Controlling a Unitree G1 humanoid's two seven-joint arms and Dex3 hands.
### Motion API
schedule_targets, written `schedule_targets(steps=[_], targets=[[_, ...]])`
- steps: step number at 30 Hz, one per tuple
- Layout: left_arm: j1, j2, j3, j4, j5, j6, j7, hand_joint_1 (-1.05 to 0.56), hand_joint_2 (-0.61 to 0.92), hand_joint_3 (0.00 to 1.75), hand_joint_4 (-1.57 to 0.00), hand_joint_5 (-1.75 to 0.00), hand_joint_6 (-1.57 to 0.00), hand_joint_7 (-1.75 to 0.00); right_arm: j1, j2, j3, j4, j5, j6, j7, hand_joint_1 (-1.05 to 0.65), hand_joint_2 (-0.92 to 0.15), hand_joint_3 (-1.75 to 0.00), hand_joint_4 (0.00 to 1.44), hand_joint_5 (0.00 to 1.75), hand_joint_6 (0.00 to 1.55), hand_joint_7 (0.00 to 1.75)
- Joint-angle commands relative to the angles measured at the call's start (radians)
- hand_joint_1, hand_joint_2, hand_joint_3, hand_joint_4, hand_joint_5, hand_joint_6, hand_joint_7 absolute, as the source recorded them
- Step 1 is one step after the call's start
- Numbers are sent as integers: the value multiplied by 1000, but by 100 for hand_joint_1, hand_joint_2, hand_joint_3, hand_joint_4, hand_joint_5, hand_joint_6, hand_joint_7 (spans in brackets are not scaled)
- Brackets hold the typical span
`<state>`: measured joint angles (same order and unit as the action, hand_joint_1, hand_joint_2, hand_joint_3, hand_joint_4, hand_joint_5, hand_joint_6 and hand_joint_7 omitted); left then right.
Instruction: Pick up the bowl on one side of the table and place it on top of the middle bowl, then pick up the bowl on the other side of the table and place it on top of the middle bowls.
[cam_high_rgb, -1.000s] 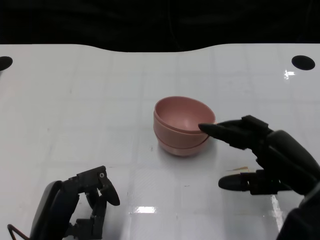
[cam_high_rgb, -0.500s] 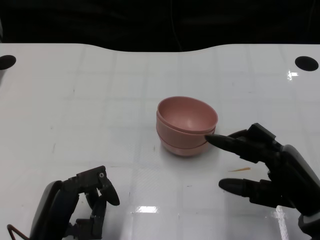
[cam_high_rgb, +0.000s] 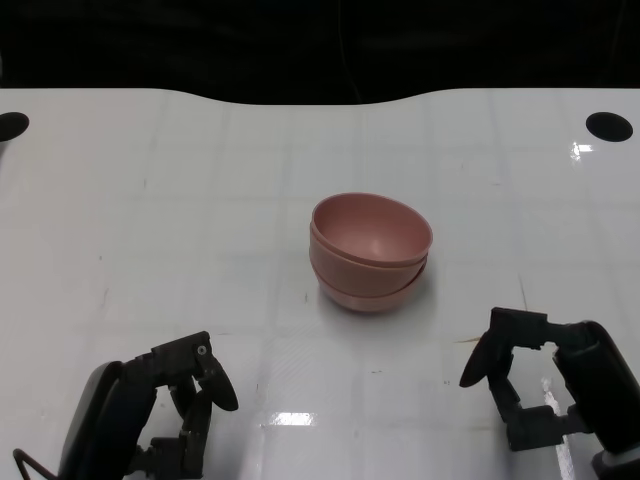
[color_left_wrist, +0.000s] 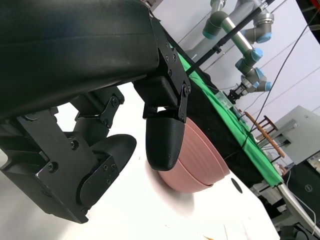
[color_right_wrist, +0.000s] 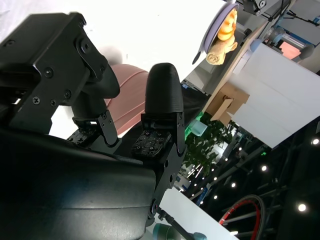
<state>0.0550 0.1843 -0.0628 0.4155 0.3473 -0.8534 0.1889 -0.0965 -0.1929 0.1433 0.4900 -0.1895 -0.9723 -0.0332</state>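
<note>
The stack of pink bowls (cam_high_rgb: 369, 251) stood near the middle of the desk (cam_high_rgb: 180, 200), nested one inside another, upright and touched by neither hand. A second earlier the right hand (cam_high_rgb: 545, 385) had reached forward with its fingertips at the stack's right rim; half a second later it had drawn back a little, and now it lay well clear, pulled in toward the desk's near edge at the right, its fingers curled in and holding nothing. The left hand (cam_high_rgb: 150, 415) had not moved across those frames: it rested by the near edge at the left, fingers likewise curled and empty. No bowl remained at either side of the desk, so the stacking looked finished, the right hand's withdrawal being the retreat after the last placement.

The desk was glossy white, faintly gridded, with a dark round hole (cam_high_rgb: 609, 126) near its far right corner, another at the far left edge, and a small pale sliver lying just ahead of the right hand. Beyond the far edge the head view showed only darkness; the left wrist view showed green cloth (color_left_wrist: 220, 107) and grey robot arms (color_left_wrist: 245, 30) in the room behind.
</note>
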Motion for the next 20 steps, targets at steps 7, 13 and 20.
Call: schedule_targets(steps=[7,13,20], targets=[[5,15,11,6,-28,3,-7,-3,27,159,-91,-170,-84,-151,-41,11,-27,54,13,-31,23,26,-16,-173,97,175,85,151],[-6,18,9,26,-54,-5,-19,-2,27,158,-91,-170,-84,-150,-60,16,-31,76,18,-28,35,27,-15,-173,97,175,85,149],[-12,21,12,41,-54,-12,-22,-2,26,156,-91,-169,-87,-146,-78,20,-35,105,12,-44,43,27,-13,-173,95,175,85,147]])
